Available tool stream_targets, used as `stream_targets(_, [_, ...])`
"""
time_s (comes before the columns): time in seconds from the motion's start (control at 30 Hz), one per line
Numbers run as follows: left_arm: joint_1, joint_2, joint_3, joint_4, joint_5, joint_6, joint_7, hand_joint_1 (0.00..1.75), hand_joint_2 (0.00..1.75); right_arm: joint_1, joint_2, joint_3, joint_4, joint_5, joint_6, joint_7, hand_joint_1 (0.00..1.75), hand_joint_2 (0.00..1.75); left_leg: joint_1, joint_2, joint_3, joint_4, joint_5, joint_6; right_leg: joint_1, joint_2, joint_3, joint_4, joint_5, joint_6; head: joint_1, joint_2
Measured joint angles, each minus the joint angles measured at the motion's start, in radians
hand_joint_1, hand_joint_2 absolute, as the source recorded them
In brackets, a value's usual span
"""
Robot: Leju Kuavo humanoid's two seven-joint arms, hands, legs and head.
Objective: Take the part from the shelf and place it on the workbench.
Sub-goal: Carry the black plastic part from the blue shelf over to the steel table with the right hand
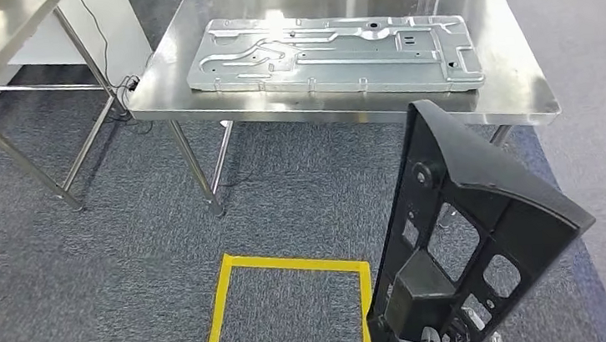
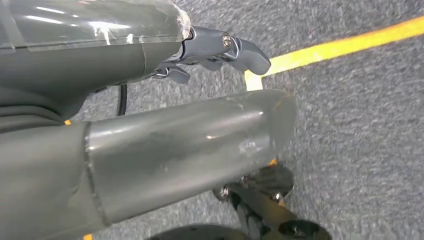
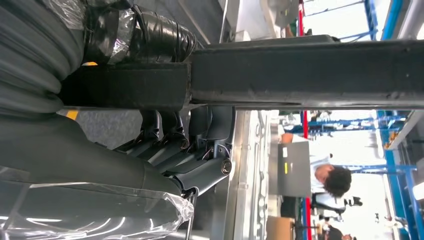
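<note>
Black ribbed plastic frame part (image 1: 477, 230) gripped upright by right hand (image 3: 180, 150), near stainless steel workbench (image 1: 518, 91) bearing stamped grey metal panel (image 1: 334, 51); left hand (image 2: 220, 50) fingers curled, empty.

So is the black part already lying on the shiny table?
No, the black part is up in the right hand, short of the workbench, where a silver plate lies.

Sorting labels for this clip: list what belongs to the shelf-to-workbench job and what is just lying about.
Part of the job:
- black plastic frame part with cut-out openings, held upright
- right hand, its fingers gripping the part
- shiny stainless steel workbench

Just lying about:
- flat silver stamped metal panel on the workbench
- yellow tape square on the grey carpet
- second steel table
</note>
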Motion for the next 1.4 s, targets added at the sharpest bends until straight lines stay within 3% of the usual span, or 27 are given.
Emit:
stream_targets(0.1, [-0.004, 0.001, 0.000, 0.000, -0.001, 0.000, 0.003, 0.00, 0.00, 0.001, -0.003, 0.009, 0.002, 0.002, -0.023, 0.015, 1.75, 1.75, -0.004, 0.055, -0.078, 0.165, -0.090, 0.001, 0.006, -0.035, 0.004, -0.006, 0.000, -0.020, -0.001, 0.000])
stream_targets(0.17, [-0.003, 0.001, 0.000, 0.000, -0.001, -0.001, 0.005, 0.00, 0.00, 0.001, -0.006, 0.013, 0.006, -0.002, -0.040, 0.030, 1.75, 1.75, -0.005, 0.063, -0.120, 0.253, -0.117, 0.002, 0.015, -0.052, 0.005, -0.005, -0.004, -0.025, -0.001, 0.000])
stream_targets(0.23, [0.001, 0.002, 0.000, 0.000, -0.002, -0.002, 0.007, 0.00, 0.00, 0.001, -0.010, 0.016, 0.011, -0.008, -0.052, 0.036, 1.75, 1.75, -0.008, 0.066, -0.093, 0.205, -0.072, 0.009, 0.023, -0.061, 0.009, -0.003, -0.007, -0.028, -0.001, 0.000])
stream_targets(0.3, [0.003, 0.005, 0.001, 0.000, -0.002, -0.003, 0.009, 0.00, 0.00, 0.001, -0.013, 0.018, 0.013, -0.007, -0.063, 0.040, 1.75, 1.75, -0.017, 0.073, -0.024, 0.071, -0.012, 0.027, 0.030, -0.066, 0.013, 0.000, -0.011, -0.026, -0.001, 0.000])
stream_targets(0.33, [0.002, 0.007, 0.001, 0.000, -0.001, -0.004, 0.009, 0.00, 0.00, 0.002, -0.015, 0.020, 0.014, -0.005, -0.069, 0.042, 1.75, 1.75, -0.021, 0.076, 0.000, 0.023, 0.002, 0.034, 0.032, -0.067, 0.013, 0.002, -0.013, -0.023, -0.001, 0.000])
stream_targets(0.4, [0.001, 0.011, 0.002, 0.000, -0.001, -0.007, 0.011, 0.00, 0.00, 0.002, -0.018, 0.023, 0.015, 0.007, -0.082, 0.049, 1.75, 1.75, -0.027, 0.081, 0.016, -0.011, 0.005, 0.040, 0.032, -0.069, 0.011, 0.004, -0.014, -0.014, -0.001, 0.000])
stream_targets(0.5, [0.004, 0.010, 0.004, 0.000, 0.000, -0.014, 0.012, 0.00, 0.00, 0.002, -0.023, 0.028, 0.014, 0.060, -0.122, 0.069, 1.75, 1.75, -0.022, 0.078, 0.022, -0.027, 0.013, 0.048, 0.029, -0.060, 0.010, 0.014, -0.026, 0.002, -0.001, 0.000])
stream_targets(0.57, [0.003, 0.011, 0.005, 0.000, -0.001, -0.017, 0.013, 0.00, 0.00, 0.002, -0.027, 0.029, 0.013, 0.100, -0.149, 0.081, 1.75, 1.75, -0.016, 0.077, 0.028, -0.037, 0.019, 0.055, 0.023, -0.044, -0.025, 0.092, -0.074, 0.015, -0.001, 0.000])
stream_targets(0.63, [0.002, 0.012, 0.006, 0.000, -0.001, -0.019, 0.014, 0.00, 0.00, 0.002, -0.031, 0.029, 0.013, 0.115, -0.159, 0.088, 1.75, 1.75, -0.016, 0.075, 0.027, -0.037, 0.019, 0.057, 0.015, -0.035, -0.092, 0.221, -0.129, 0.025, -0.001, 0.000])
stream_targets(0.67, [0.002, 0.012, 0.006, 0.000, -0.001, -0.020, 0.014, 0.00, 0.00, 0.003, -0.032, 0.029, 0.013, 0.118, -0.161, 0.090, 1.75, 1.75, -0.016, 0.073, 0.027, -0.037, 0.017, 0.057, 0.011, -0.034, -0.117, 0.263, -0.136, 0.029, -0.001, 0.000])
stream_targets(0.7, [0.002, 0.012, 0.007, 0.000, -0.001, -0.020, 0.014, 0.00, 0.00, 0.003, -0.034, 0.029, 0.013, 0.122, -0.163, 0.091, 1.75, 1.75, -0.015, 0.071, 0.029, -0.036, 0.015, 0.056, 0.006, -0.034, -0.125, 0.270, -0.123, 0.033, -0.001, 0.000])
stream_targets(0.77, [0.003, 0.012, 0.008, 0.000, -0.003, -0.021, 0.015, 0.00, 0.00, 0.003, -0.035, 0.029, 0.011, 0.142, -0.177, 0.097, 1.75, 1.75, -0.012, 0.065, 0.036, -0.035, 0.009, 0.049, -0.002, -0.034, -0.086, 0.175, -0.048, 0.037, -0.001, 0.000])
stream_targets(0.83, [0.002, 0.012, 0.008, 0.000, -0.006, -0.022, 0.017, 0.00, 0.00, 0.002, -0.035, 0.029, 0.001, 0.191, -0.205, 0.111, 1.75, 1.75, -0.012, 0.061, 0.040, -0.031, 0.001, 0.037, -0.003, -0.030, -0.029, 0.054, 0.000, 0.035, -0.001, 0.000])
stream_targets(0.9, [0.002, 0.015, 0.008, 0.000, -0.010, -0.023, 0.017, 0.00, 0.00, 0.002, -0.035, 0.028, -0.018, 0.263, -0.242, 0.134, 1.75, 1.75, -0.015, 0.059, 0.040, -0.031, -0.005, 0.024, 0.002, -0.026, -0.010, 0.011, -0.003, 0.025, -0.001, 0.000])
stream_targets(0.97, [0.002, 0.017, 0.008, 0.000, -0.014, -0.023, 0.019, 0.00, 0.00, 0.002, -0.035, 0.026, -0.044, 0.340, -0.277, 0.162, 1.75, 1.75, -0.013, 0.059, 0.044, -0.033, -0.009, 0.013, 0.004, -0.026, -0.007, 0.006, -0.005, 0.009, -0.001, 0.000])
stream_targets(1.03, [0.002, 0.019, 0.008, 0.000, -0.018, -0.023, 0.023, 0.00, 0.00, 0.001, -0.036, 0.021, -0.071, 0.420, -0.307, 0.192, 1.75, 1.75, -0.010, 0.063, 0.034, 0.003, -0.031, 0.006, 0.002, -0.029, 0.001, 0.000, -0.007, -0.007, -0.001, 0.000])
stream_targets(1.1, [0.003, 0.022, 0.008, 0.000, -0.024, -0.024, 0.028, 0.00, 0.00, -0.006, -0.036, 0.011, -0.094, 0.514, -0.335, 0.222, 1.75, 1.75, -0.009, 0.066, -0.022, 0.118, -0.085, 0.003, 0.004, -0.034, 0.009, -0.002, -0.012, -0.020, -0.001, 0.000])
stream_targets(1.17, [0.006, 0.022, 0.008, 0.000, -0.031, -0.026, 0.033, 0.00, 0.00, -0.021, -0.037, -0.005, -0.105, 0.652, -0.365, 0.258, 1.75, 1.75, -0.010, 0.067, -0.101, 0.254, -0.130, 0.003, 0.009, -0.036, 0.018, -0.002, -0.021, -0.028, -0.001, 0.000])
stream_targets(1.23, [0.010, 0.023, 0.008, 0.000, -0.041, -0.028, 0.039, 0.00, 0.00, -0.042, -0.038, -0.023, -0.109, 0.834, -0.387, 0.302, 1.75, 1.75, -0.011, 0.067, -0.132, 0.278, -0.102, 0.006, 0.014, -0.035, 0.032, -0.002, -0.032, -0.029, -0.001, 0.000])
stream_targets(1.3, [0.011, 0.025, 0.008, 0.000, -0.047, -0.030, 0.042, 0.00, 0.00, -0.057, -0.038, -0.033, -0.109, 0.947, -0.394, 0.329, 1.75, 1.75, -0.012, 0.067, -0.121, 0.234, -0.055, 0.010, 0.016, -0.033, 0.043, -0.002, -0.040, -0.028, -0.001, 0.000])
stream_targets(1.4, [0.011, 0.026, 0.008, 0.000, -0.051, -0.031, 0.043, 0.00, 0.00, -0.068, -0.039, -0.039, -0.108, 1.020, -0.395, 0.345, 1.75, 1.75, -0.013, 0.067, -0.101, 0.183, -0.020, 0.014, 0.017, -0.033, 0.050, -0.002, -0.044, -0.027, -0.001, 0.000])
